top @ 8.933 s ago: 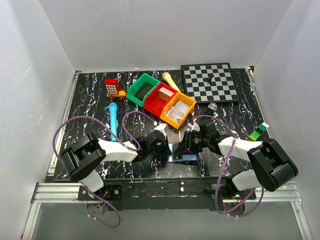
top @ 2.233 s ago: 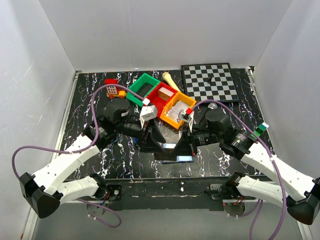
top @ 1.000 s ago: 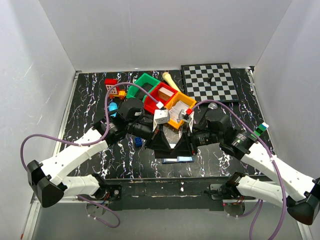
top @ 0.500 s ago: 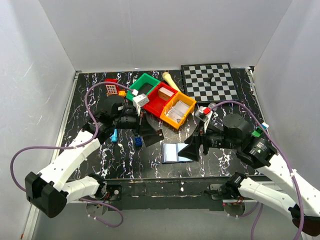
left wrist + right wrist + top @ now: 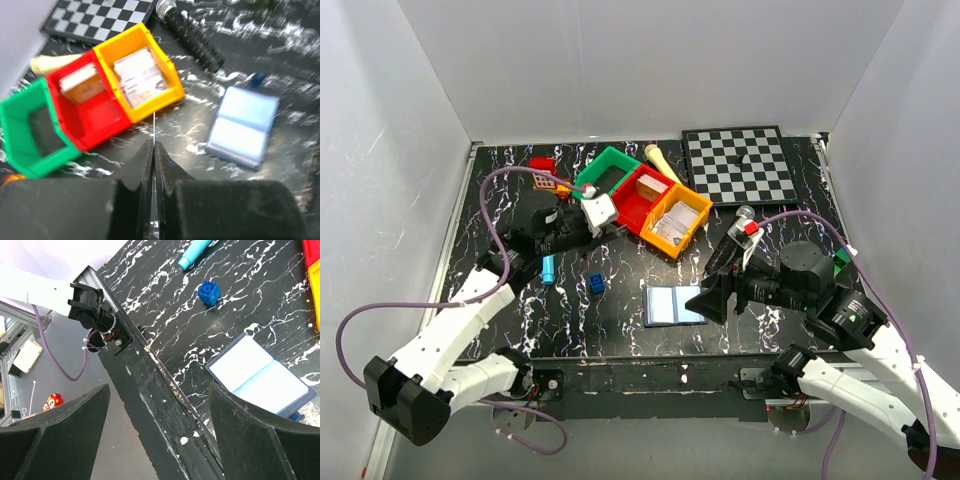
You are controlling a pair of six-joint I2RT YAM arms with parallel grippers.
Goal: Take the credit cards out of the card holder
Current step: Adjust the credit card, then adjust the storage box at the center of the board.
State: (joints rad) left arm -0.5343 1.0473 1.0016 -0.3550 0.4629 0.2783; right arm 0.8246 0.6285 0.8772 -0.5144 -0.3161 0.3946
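Left jaws together, pinching thin pale edge, likely credit card (image 5: 154, 127) edge-on. Right jaws wide apart, empty. Card holder (image 5: 672, 304) open flat on surface, just ahead of right jaws, unheld. Risk: shallow pinch slips, card drops short of bins (image 5: 100, 125) ahead of left jaws.

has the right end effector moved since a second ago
Yes. The right end effector has shifted a little to the right in the overhead view, and now sits open by the card holder's right edge.
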